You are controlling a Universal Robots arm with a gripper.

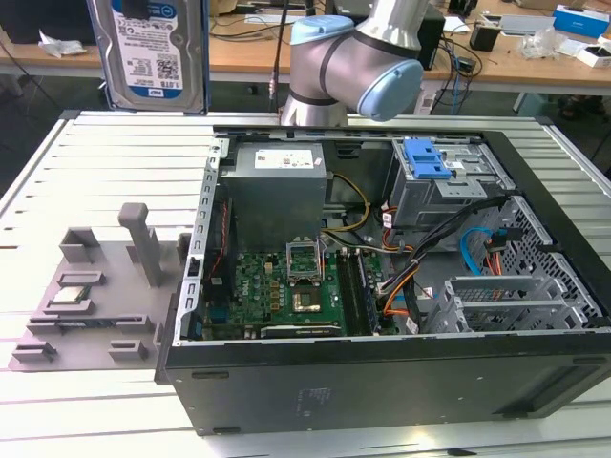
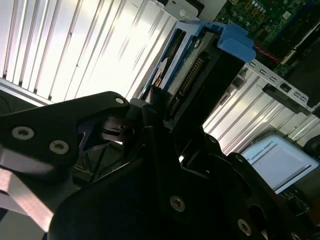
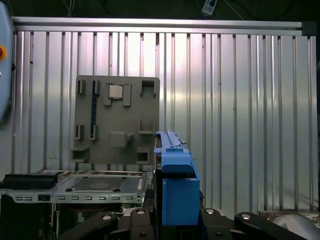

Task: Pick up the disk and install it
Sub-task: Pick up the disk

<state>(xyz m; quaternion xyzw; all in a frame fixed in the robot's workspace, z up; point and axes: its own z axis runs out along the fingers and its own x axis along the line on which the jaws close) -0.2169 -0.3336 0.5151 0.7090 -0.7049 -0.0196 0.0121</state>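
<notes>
The disk (image 1: 148, 52) is lifted off the table, at the exterior view's upper left, showing its blue-and-white label. In both wrist views my gripper (image 2: 165, 117) is shut on it. Black fingers (image 2: 150, 145) clamp the disk's body (image 2: 210, 85), and its blue rail (image 2: 227, 40) sticks out past them. In the first wrist view the disk's blue rail (image 3: 175, 185) stands edge-on between my gripper's (image 3: 175, 222) black links, over the slatted table and beside the open case's edge (image 3: 75, 185).
The open computer case (image 1: 382, 382) lies on the slatted table (image 1: 105, 162), with a grey drive cage and blue latch (image 1: 430, 162) at its far right. A grey fixture plate (image 1: 95, 286) holds a small processor chip (image 1: 76, 293). The arm's elbow (image 1: 363, 57) hangs behind the case.
</notes>
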